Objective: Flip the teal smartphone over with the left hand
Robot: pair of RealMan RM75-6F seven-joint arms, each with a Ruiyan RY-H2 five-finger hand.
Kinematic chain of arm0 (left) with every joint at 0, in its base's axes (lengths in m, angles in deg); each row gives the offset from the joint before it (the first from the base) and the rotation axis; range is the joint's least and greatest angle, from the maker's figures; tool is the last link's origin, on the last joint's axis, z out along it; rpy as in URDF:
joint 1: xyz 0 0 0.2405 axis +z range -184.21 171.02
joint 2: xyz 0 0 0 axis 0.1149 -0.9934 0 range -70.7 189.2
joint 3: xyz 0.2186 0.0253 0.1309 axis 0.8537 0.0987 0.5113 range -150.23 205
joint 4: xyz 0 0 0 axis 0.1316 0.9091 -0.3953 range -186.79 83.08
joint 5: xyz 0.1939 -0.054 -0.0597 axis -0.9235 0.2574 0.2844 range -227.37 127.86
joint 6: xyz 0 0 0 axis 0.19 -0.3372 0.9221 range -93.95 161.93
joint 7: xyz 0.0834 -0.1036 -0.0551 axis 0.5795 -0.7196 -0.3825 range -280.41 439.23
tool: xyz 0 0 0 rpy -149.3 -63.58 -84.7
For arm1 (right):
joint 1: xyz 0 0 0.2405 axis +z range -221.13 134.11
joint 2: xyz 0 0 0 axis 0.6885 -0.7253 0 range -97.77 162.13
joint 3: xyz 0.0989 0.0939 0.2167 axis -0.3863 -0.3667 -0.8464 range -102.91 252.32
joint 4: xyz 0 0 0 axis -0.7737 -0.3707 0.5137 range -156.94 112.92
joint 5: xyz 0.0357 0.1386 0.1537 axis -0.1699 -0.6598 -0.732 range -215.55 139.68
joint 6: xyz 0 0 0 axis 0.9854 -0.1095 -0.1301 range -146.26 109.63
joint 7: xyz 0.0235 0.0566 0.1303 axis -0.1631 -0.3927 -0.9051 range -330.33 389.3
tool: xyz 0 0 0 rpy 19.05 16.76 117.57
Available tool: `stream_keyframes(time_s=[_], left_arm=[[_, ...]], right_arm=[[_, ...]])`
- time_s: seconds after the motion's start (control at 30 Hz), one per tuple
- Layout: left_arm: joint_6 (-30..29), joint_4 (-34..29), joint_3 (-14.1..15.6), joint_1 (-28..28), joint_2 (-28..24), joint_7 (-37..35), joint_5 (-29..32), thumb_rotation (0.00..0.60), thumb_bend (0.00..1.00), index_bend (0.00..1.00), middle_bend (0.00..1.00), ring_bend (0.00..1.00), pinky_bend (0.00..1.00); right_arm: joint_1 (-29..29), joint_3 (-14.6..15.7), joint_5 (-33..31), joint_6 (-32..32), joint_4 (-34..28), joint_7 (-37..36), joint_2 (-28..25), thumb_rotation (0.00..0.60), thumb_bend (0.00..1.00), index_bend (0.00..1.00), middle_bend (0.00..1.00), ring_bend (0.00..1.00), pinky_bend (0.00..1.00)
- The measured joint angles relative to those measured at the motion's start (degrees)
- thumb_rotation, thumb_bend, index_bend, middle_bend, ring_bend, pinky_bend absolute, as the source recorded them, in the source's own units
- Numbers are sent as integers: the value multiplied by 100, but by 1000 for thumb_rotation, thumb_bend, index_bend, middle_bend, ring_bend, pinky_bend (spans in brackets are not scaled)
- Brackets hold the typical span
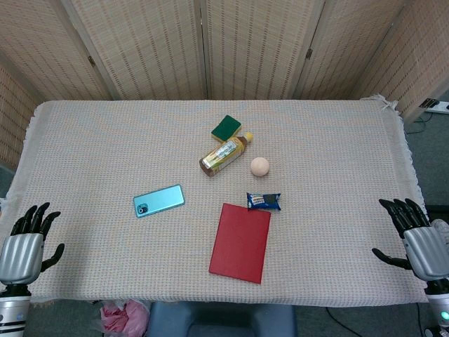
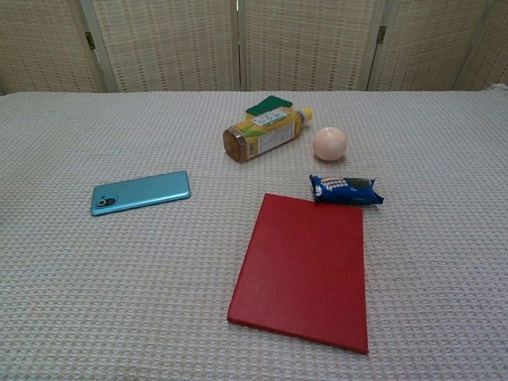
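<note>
The teal smartphone lies flat on the table left of centre, back side up, with its camera lens at the left end. My left hand hovers at the table's near left corner, fingers spread and empty, well to the left of the phone. At the near right corner my right hand is likewise empty with fingers apart. Neither hand shows in the chest view.
A red book lies near the front centre, with a blue snack packet at its far corner. Beyond them are a peach ball, a bottle on its side and a green sponge. A woven cloth covers the table.
</note>
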Motion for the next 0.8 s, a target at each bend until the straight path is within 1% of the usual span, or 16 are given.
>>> stream_keyframes(time_s=[0.23,0.43,0.6,0.7,0.8], left_arm=[[81,-19,-1,-77,0,80,-58,600,336,226,116,89,208],[240,-63,-63,-286,29,126,-207,600,329,223,116,89,209],[522,-105,-152,-598,103,155,-366,600,267,210,117,94,209],[774,-111,-238,-847,196,223,-405,600,262,207,129,115,209],[1104,-68,-359,-1146,350,289,-366,600,262,208,164,125,208]], right_arm=[[3,18,-31,3,40,4,46,600,56,82,140,84,69],[9,14,-42,-22,34,6,42,600,56,82,140,84,68],[18,21,-55,-11,17,15,32,600,56,82,140,84,68],[31,23,-49,-5,1,28,30,600,56,82,140,84,68],[42,28,-39,-3,-11,31,30,600,56,82,140,84,68]])
